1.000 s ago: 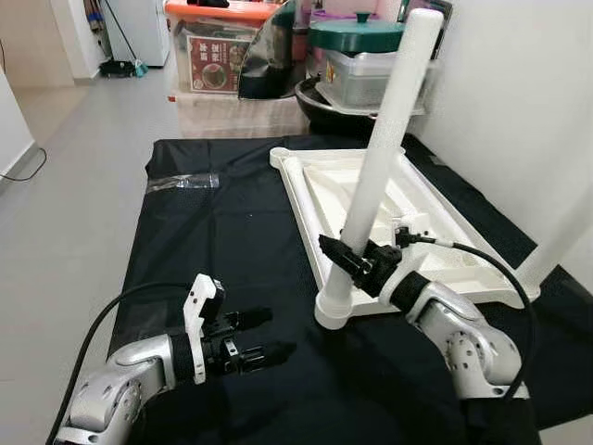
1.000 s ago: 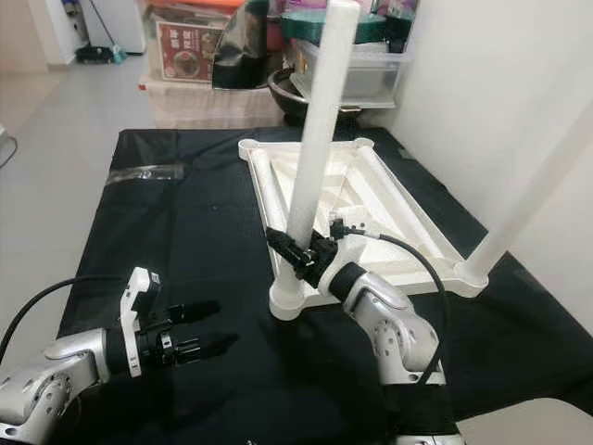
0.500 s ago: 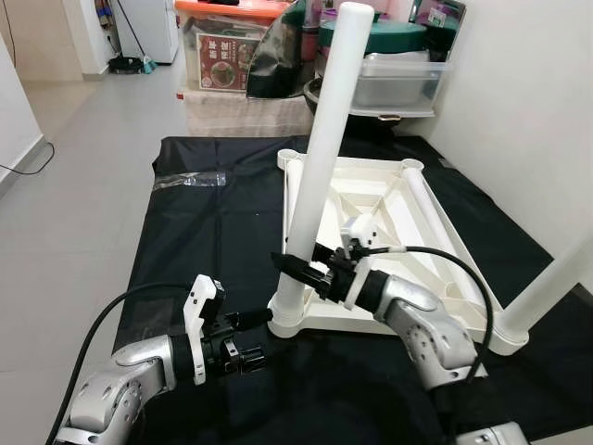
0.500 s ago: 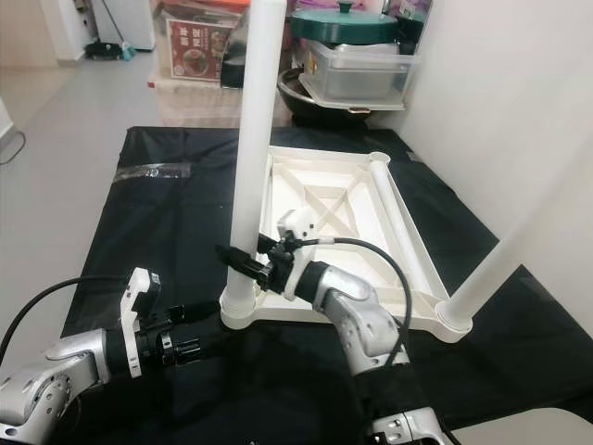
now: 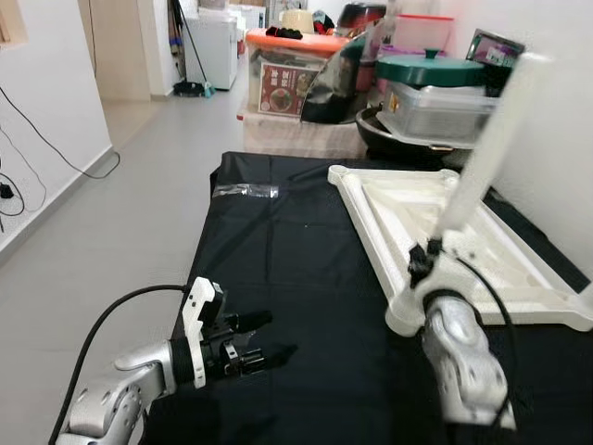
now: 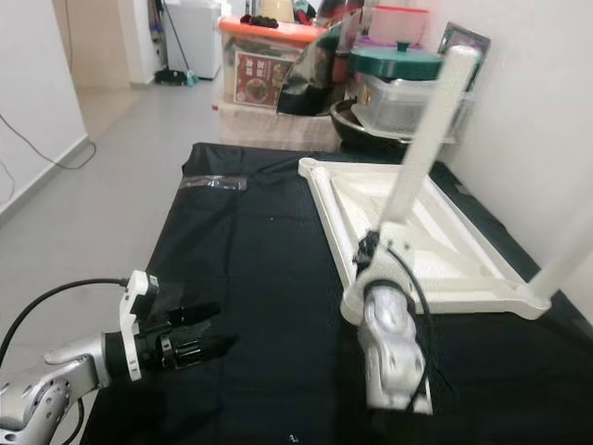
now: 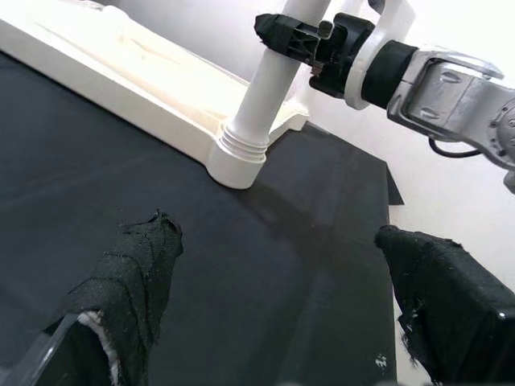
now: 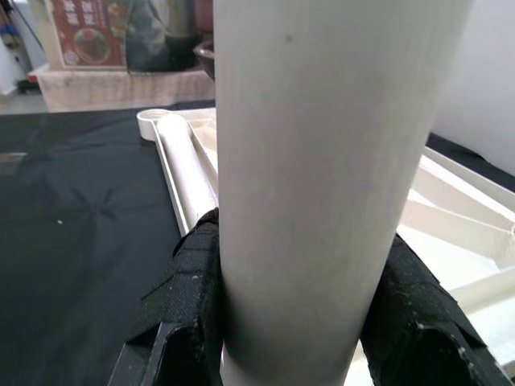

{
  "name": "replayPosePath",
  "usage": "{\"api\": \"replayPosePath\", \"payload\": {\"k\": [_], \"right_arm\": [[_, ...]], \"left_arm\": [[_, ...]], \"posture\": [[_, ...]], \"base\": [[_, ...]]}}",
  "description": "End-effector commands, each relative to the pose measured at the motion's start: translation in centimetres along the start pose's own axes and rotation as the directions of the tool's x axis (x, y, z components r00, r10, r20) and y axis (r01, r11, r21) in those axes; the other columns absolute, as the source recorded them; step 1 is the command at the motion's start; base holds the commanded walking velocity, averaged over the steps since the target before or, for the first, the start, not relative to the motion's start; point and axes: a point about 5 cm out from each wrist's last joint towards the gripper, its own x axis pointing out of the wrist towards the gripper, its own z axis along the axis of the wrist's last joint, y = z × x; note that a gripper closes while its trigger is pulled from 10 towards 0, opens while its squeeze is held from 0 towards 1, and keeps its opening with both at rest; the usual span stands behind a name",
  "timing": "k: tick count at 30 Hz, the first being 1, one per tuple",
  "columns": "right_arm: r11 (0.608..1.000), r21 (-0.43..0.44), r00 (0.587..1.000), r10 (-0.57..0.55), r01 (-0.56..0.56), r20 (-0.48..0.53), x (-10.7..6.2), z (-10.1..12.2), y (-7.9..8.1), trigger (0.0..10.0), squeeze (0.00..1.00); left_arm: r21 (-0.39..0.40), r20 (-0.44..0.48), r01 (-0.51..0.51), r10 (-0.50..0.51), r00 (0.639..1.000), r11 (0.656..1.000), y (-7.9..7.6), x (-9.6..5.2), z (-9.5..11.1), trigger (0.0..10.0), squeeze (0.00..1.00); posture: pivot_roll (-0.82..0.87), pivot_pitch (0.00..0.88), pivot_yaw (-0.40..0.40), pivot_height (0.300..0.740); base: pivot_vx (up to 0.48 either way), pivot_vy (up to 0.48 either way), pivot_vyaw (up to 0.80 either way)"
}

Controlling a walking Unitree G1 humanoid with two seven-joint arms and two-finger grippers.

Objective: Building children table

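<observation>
An upturned white table top (image 5: 505, 255) lies on a black cloth (image 5: 306, 260). A white leg (image 5: 484, 153) stands in its near left corner socket (image 5: 405, 318), leaning to the right. My right gripper (image 5: 422, 261) is shut on this leg just above the socket; its black fingers (image 8: 197, 281) press both sides of the leg (image 8: 322, 161). A second leg (image 6: 567, 252) rises at the near right corner. A loose leg (image 8: 189, 173) lies inside the frame. My left gripper (image 5: 264, 338) hovers open over the cloth, left of the socket (image 7: 237, 153), holding nothing.
A clear plastic bag (image 5: 243, 190) lies on the cloth's far left. Storage boxes, pots and a lidded tub (image 5: 435, 83) crowd the floor behind the cloth. A white wall (image 6: 547, 111) stands close on the right. Grey floor (image 5: 120, 204) stretches to the left.
The whole view has swung, so the camera moved. The table top has turned on the cloth and the held leg now leans right. Right gripper keeps its grip; left gripper stays open.
</observation>
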Motion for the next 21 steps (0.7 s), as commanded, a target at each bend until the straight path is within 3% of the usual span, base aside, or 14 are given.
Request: {"api": "replayPosePath", "payload": {"k": [1, 2, 3, 4, 5, 7, 8, 10, 12, 13, 15, 17, 20, 21], "right_arm": [[1.0, -0.011, 0.99, 0.007, -0.009, -0.144, -0.1, -2.5, -0.5, 10.0, 0.0], [1.0, -0.011, 0.99, 0.007, -0.009, -0.144, -0.1, -2.5, -0.5, 10.0, 0.0], [0.996, 0.058, 0.993, 0.074, -0.068, -0.097, -0.1, -1.5, 0.5, 10.0, 0.4], [0.987, 0.084, 0.989, 0.14, -0.136, -0.041, 0.0, -0.4, 1.3, 10.0, 1.0], [0.972, 0.089, 0.976, 0.22, -0.219, 0.003, 0.3, 0.7, 2.0, 10.0, 1.0], [0.961, 0.083, 0.965, 0.261, -0.262, 0.023, 0.5, 1.4, 2.3, 10.0, 1.0], [0.95, 0.076, 0.953, 0.301, -0.303, 0.044, 0.9, 2.1, 2.4, 10.0, 0.0], [0.936, 0.075, 0.938, 0.341, -0.345, 0.064, 1.2, 2.8, 2.4, 10.0, 0.0], [0.894, 0.05, 0.89, 0.436, -0.445, 0.13, 1.9, 4.4, 2.1, 10.0, 0.0], [0.826, -0.006, 0.815, 0.557, -0.564, 0.16, 2.3, 5.3, 1.8, 10.0, 0.0], [0.751, -0.07, 0.736, 0.658, -0.656, 0.159, 2.7, 5.7, 1.5, 10.0, 0.0], [0.713, -0.096, 0.699, 0.7, -0.694, 0.147, 2.9, 5.6, 1.3, 10.0, 0.0], [0.501, -0.126, 0.494, 0.866, -0.856, 0.08, 2.9, 5.0, 1.7, 10.0, 0.0], [0.462, -0.128, 0.456, 0.887, -0.878, 0.077, 2.7, 5.0, 1.9, 10.0, 0.0]], "left_arm": [[-0.007, 0.001, 0.023, -0.023, 1.0, 1.0, -0.1, 0.2, 0.2, 10.0, 0.0], [-0.007, 0.001, 0.023, -0.023, 1.0, 1.0, -0.1, 0.2, 0.2, 10.0, 0.0], [-0.006, 0.001, 0.024, -0.024, 1.0, 1.0, -0.1, 0.2, 0.2, 10.0, 0.0], [-0.005, 0.0, 0.024, -0.024, 1.0, 1.0, 0.0, 0.3, 0.2, 10.0, 0.0], [-0.004, -0.001, 0.024, -0.024, 1.0, 1.0, 0.0, 0.3, 0.2, 10.0, 0.0], [-0.003, -0.002, 0.024, -0.024, 1.0, 1.0, 0.1, 0.3, 0.2, 10.0, 0.0], [-0.001, -0.003, 0.02, -0.02, 1.0, 1.0, 0.1, 0.3, 0.2, 10.0, 0.0], [0.0, -0.002, 0.016, -0.016, 1.0, 1.0, 0.2, 0.3, 0.2, 10.0, 0.0], [0.0, 0.0, 0.012, -0.012, 1.0, 1.0, 0.2, 0.2, 0.1, 10.0, 0.0], [0.002, 0.002, 0.01, -0.01, 1.0, 1.0, 0.2, 0.3, 0.1, 10.0, 0.0], [0.004, 0.005, 0.008, -0.008, 1.0, 1.0, 0.2, 0.4, 0.1, 10.0, 0.0], [0.003, 0.006, 0.008, -0.008, 1.0, 1.0, 0.3, 0.4, 0.1, 10.0, 0.0], [0.005, 0.007, 0.018, -0.018, 1.0, 1.0, 0.2, 0.7, 0.2, 10.0, 0.0], [0.006, 0.007, 0.016, -0.016, 1.0, 1.0, 0.2, 0.7, 0.2, 10.0, 0.0]], "posture": [[0.02, 0.0, -0.09, 0.74], [0.02, 0.0, -0.09, 0.74], [0.02, 0.0, -0.09, 0.74], [0.03, 0.0, -0.095, 0.74], [0.03, 0.0, -0.098, 0.74], [0.03, 0.0, -0.098, 0.74], [0.03, 0.0, -0.1, 0.74], [0.03, 0.0, -0.102, 0.74], [0.04, 0.0, -0.105, 0.74], [0.04, 0.0, -0.11, 0.74], [0.04, 0.0, -0.111, 0.74], [0.04, 0.0, -0.111, 0.74], [0.05, 0.0, -0.118, 0.74], [0.05, 0.0, -0.118, 0.74]], "base": [[0.0, 0.0, 0.0], [0.0, 0.0, 0.0], [0.0, 0.0, 0.0], [0.0, 0.0, 0.0], [0.0, 0.0, 0.0], [0.0, 0.0, 0.0], [0.0, 0.0, 0.0], [0.0, 0.0, 0.0], [0.0, 0.0, 0.0], [0.0, 0.0, 0.0], [0.0, 0.0, 0.0], [0.0, 0.0, 0.0], [0.0, 0.0, 0.0], [0.0, 0.0, 0.0]]}}
